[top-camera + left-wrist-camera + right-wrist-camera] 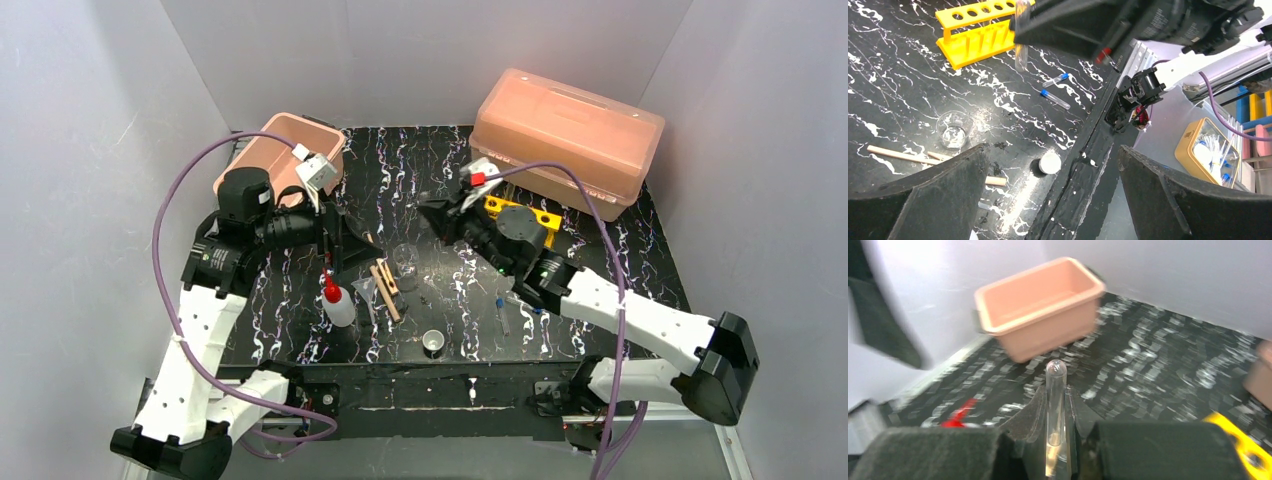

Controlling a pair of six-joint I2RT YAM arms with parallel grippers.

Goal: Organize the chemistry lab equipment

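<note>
Right wrist: right claw [1057,401] pinches round-tipped, seemingly glass tube [1056,382]; left claw [1051,149] gapes

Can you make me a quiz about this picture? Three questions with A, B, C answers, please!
1. Where is the white cup?
A) by the table's near edge
B) by its far edge
C) on the floor

2. How many blue-capped tubes lie on the table?
A) none
B) two
C) six

3. What is the right gripper doing?
A) open and empty
B) out of sight
C) shut on a clear tube

Answers:
1 A: in the top view the cup stands close to the near edge.
2 B: the left wrist view shows two lying close together.
3 C: the right wrist view shows it pinching the tube.
</note>
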